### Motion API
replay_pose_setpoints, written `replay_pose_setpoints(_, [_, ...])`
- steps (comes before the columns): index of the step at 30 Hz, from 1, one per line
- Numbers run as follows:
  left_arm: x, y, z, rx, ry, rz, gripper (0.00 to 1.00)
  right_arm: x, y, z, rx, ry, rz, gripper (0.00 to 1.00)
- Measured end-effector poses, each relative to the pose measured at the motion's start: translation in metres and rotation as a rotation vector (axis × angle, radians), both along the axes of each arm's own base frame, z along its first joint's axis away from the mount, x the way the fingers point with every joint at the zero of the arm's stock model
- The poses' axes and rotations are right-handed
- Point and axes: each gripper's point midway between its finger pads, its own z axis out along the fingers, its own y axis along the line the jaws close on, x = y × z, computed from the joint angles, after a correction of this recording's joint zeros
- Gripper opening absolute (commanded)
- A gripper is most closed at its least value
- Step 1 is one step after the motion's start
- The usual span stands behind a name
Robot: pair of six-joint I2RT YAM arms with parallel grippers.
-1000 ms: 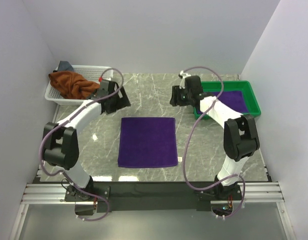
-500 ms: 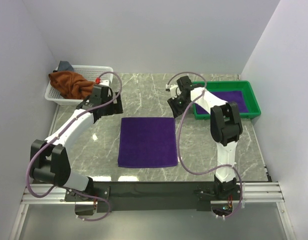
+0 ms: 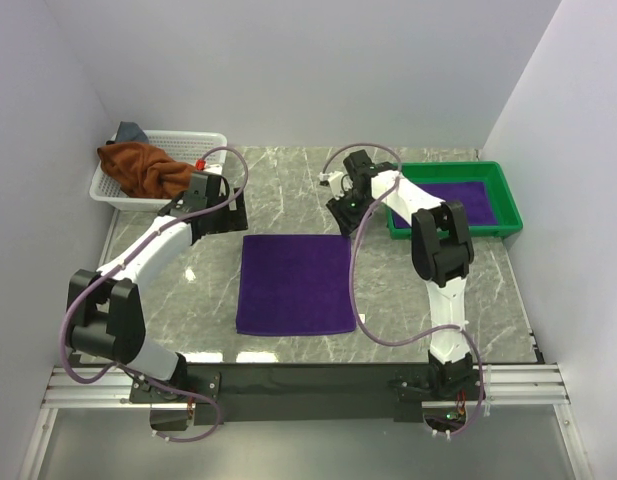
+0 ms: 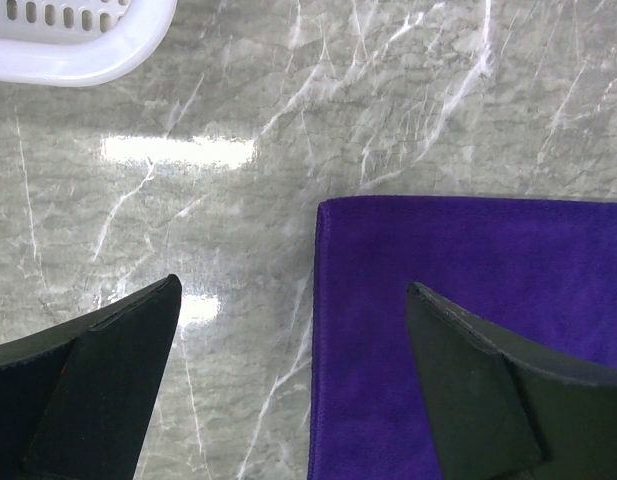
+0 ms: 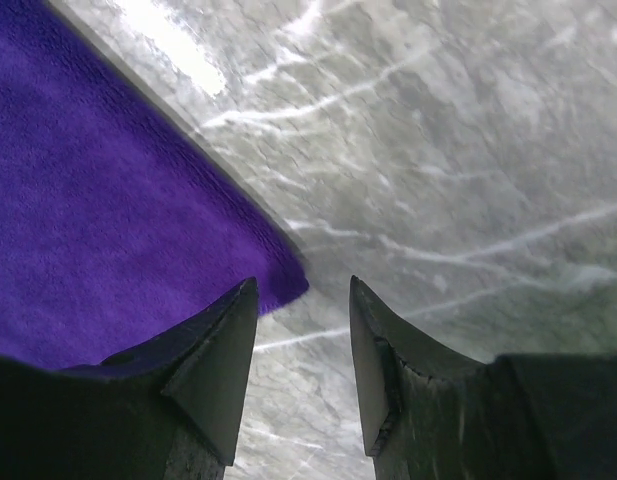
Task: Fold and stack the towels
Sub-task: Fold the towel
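**Fingers parted at both far corners of the purple towel**

Nearest the arm bases, a purple towel [image 3: 295, 285] lies flat and square-edged in the middle of the marble table [image 3: 288, 175]. At its far left corner hangs the left gripper [image 4: 293, 290], its fingers [image 4: 118, 360] spread wide. One finger is over bare marble and the other over the cloth. The towel's left edge runs between them, with the corner just ahead of the tips, and nothing is pinched.

At the far right corner the right gripper [image 5: 303, 290] points down with its fingers [image 5: 213, 370] partly apart. The corner's tip sits in the gap, about midway between the fingertips. Whether either finger touches the cloth cannot be told.

Farther back on the left, a white basket [image 3: 193, 140] holds a crumpled rust-brown towel [image 3: 138, 170], with a grey-blue towel [image 3: 131, 131] behind it. At the far right, a green tray [image 3: 508, 195] holds a second purple towel [image 3: 458, 200] laid flat.
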Motion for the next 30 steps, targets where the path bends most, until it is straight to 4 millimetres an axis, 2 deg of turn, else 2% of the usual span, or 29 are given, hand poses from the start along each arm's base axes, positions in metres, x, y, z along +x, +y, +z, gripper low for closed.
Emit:
replay_pose_setpoints(7, [0.0,0.0,-0.003,0.003,0.007,-0.001,0.99,-0.002,0.009,-0.017,-0.022,0.032,0.037,0.49])
replay_pose_setpoints(16, [0.0,0.001,-0.003,0.013,0.008,-0.01,0.98,-0.007,0.013,-0.017,-0.056,0.033,0.057,0.48])
replay_pose_setpoints(24, [0.001,-0.001,-0.01,0.021,0.025,-0.034,0.96,-0.009,0.01,-0.02,-0.072,0.03,0.057,0.31])
replay_pose_setpoints(25, [0.002,-0.004,-0.013,0.023,0.034,-0.055,0.96,-0.009,0.01,-0.02,-0.072,0.031,0.058,0.24])
replay_pose_setpoints(28, [0.004,-0.008,-0.021,0.033,0.051,-0.102,0.96,-0.011,0.011,-0.021,-0.063,0.039,0.06,0.13])
replay_pose_setpoints(30, [0.008,-0.01,-0.028,0.047,0.068,-0.138,0.95,-0.012,0.012,-0.021,-0.058,0.041,0.063,0.08])
